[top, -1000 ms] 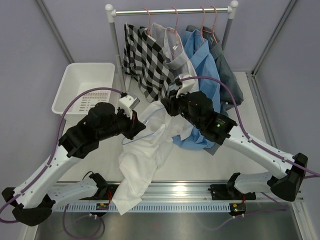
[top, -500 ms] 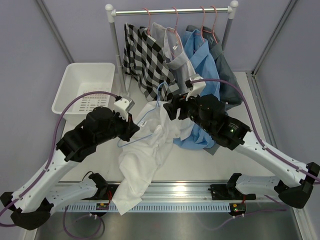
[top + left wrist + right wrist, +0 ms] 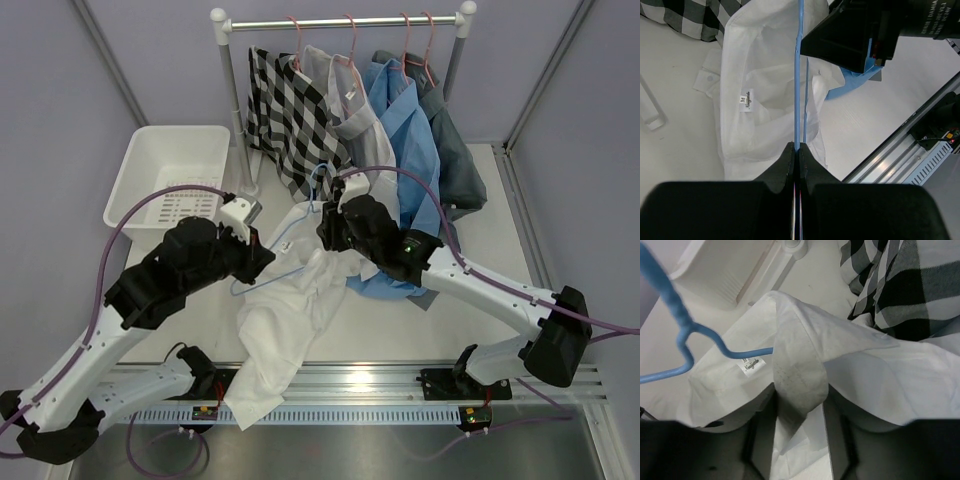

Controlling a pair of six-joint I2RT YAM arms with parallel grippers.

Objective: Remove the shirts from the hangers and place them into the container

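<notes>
The left claw [image 3: 796,149] stays clenched on the blue hanger [image 3: 799,75], white shirt [image 3: 765,115] just beyond its tips. The right claw [image 3: 799,404] has dropped onto the shirt's collar [image 3: 797,372], now between its jaws; whether pinched, I cannot tell.

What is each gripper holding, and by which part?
The left gripper pinches the blue hanger by its straight wire. White shirt fabric sits inside the right gripper; grip cannot be told.
</notes>
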